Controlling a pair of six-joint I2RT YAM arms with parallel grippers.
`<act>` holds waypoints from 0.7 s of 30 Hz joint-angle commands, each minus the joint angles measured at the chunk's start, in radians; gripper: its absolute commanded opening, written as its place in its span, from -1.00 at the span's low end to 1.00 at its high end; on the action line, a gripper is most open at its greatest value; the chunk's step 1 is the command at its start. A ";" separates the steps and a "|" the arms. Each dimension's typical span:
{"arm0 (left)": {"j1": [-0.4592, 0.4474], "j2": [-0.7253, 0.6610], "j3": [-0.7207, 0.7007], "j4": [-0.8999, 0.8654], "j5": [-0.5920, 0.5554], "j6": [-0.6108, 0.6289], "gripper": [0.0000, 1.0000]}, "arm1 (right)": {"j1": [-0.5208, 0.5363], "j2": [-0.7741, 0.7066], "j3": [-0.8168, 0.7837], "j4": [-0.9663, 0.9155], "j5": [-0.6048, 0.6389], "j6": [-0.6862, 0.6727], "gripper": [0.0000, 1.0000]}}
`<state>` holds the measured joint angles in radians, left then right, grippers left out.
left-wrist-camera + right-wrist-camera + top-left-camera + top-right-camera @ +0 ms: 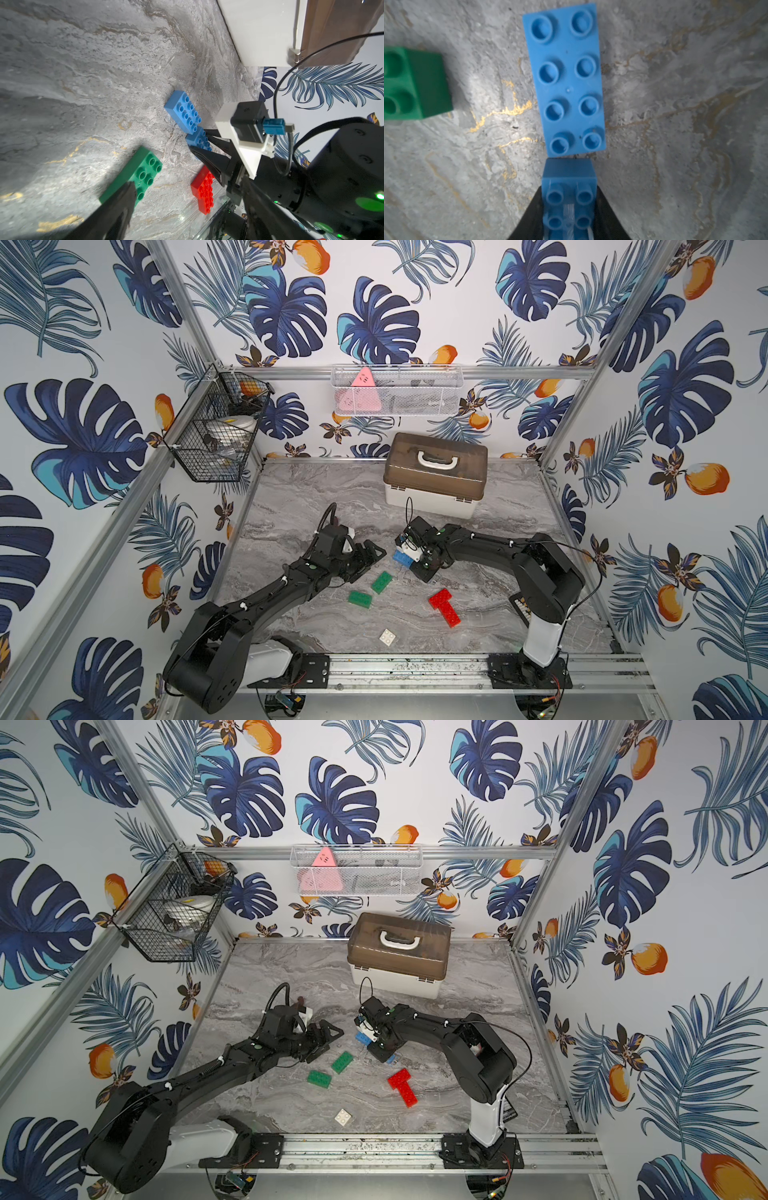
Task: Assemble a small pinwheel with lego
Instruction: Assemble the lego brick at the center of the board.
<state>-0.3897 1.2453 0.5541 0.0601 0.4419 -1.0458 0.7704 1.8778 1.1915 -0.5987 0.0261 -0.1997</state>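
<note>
Right gripper [569, 190] pinching a blue brick [569, 176] by its long sides, studs up. This leaves its free end clear to meet the second blue brick [564, 79], which lies just ahead of my tips. Left gripper [369, 563] spread, green brick [135, 174] near one fingertip, likely the next pick. White square [387, 637] lies loose, well back toward my bases. No pinwheel yet.

Walls: wallpaper [286, 315] with blue leaves and orange fruit, left, far and right.
Frame: aluminium posts [615, 344] at the far corners; rail [407, 668] along the near edge.
Surface: grey marble-pattern tabletop [316, 497].
Fittings: black wire basket [216, 435], left wall; white mesh basket [415, 402], far wall; brown-lidded white storage box [436, 472], far centre.
</note>
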 commanded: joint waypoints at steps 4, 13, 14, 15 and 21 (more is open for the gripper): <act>-0.001 -0.019 -0.015 0.030 -0.012 0.002 0.72 | 0.000 0.049 0.012 -0.007 0.020 -0.050 -0.80; 0.000 0.002 -0.031 0.069 0.001 -0.014 0.71 | 0.000 0.102 0.048 -0.012 -0.004 -0.091 -0.79; -0.001 0.002 -0.032 0.070 0.000 -0.013 0.72 | 0.000 0.107 0.051 -0.009 -0.002 -0.094 -0.79; 0.000 0.001 -0.032 0.069 0.000 -0.012 0.72 | 0.000 0.110 0.055 -0.010 -0.002 -0.097 -0.79; -0.001 0.003 -0.045 0.073 0.002 -0.016 0.75 | -0.002 0.125 0.095 -0.033 -0.005 -0.118 -0.70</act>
<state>-0.3901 1.2465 0.5171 0.1043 0.4408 -1.0519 0.7700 1.9640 1.2888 -0.6544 0.0353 -0.3000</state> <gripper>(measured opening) 0.866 0.347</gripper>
